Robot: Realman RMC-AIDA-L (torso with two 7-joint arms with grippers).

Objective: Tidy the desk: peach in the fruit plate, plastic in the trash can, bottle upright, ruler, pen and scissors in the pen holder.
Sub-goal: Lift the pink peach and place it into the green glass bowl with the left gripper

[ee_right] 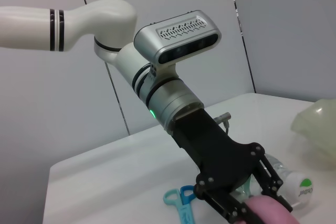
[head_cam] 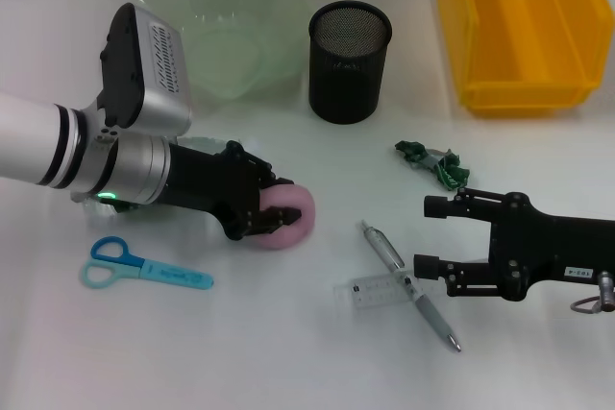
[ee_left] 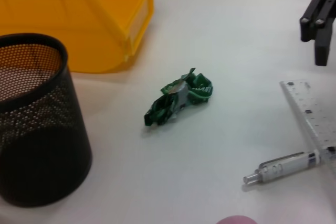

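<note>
My left gripper is shut on the pink peach, low over the table in front of the green fruit plate. The peach also shows in the right wrist view. My right gripper stands open, just right of the pen and the clear ruler. Crumpled green plastic lies behind it. Blue scissors lie at the front left. The bottle lies on its side behind my left arm. The black mesh pen holder stands at the back centre.
The yellow trash can sits at the back right. In the left wrist view the plastic lies between the pen holder and the ruler, with the pen nearer.
</note>
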